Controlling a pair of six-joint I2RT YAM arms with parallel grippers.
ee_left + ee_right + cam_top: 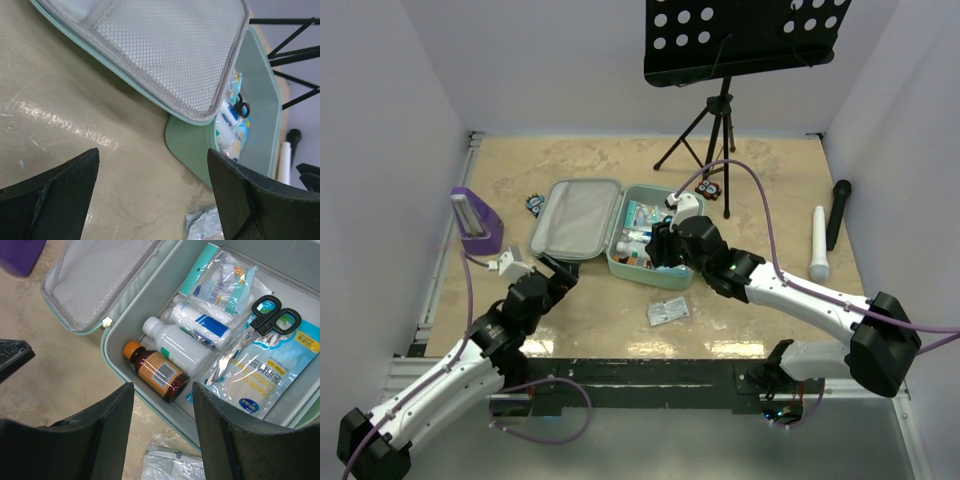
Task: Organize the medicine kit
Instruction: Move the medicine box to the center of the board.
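The mint-green medicine kit [642, 275] lies open mid-table, its grey mesh lid [578, 218] folded out to the left. In its base lie a brown bottle with an orange cap [157, 371], a white bottle [177, 345], black-handled scissors [272, 320], a blue swab pack [280, 385] and gauze packets [222, 282]. My right gripper [162, 387] hangs open and empty over the base's near wall [150, 410]. My left gripper [152, 152] is open over bare table by the lid's near corner [200, 117]. A clear packet [668, 311] lies on the table just in front of the kit.
A purple stand [477, 222] sits left of the lid. A music stand's tripod [715, 130] stands behind the kit. A white tube [818, 242] and a black microphone [838, 210] lie at the right. Small dark items [535, 204] rest near the back.
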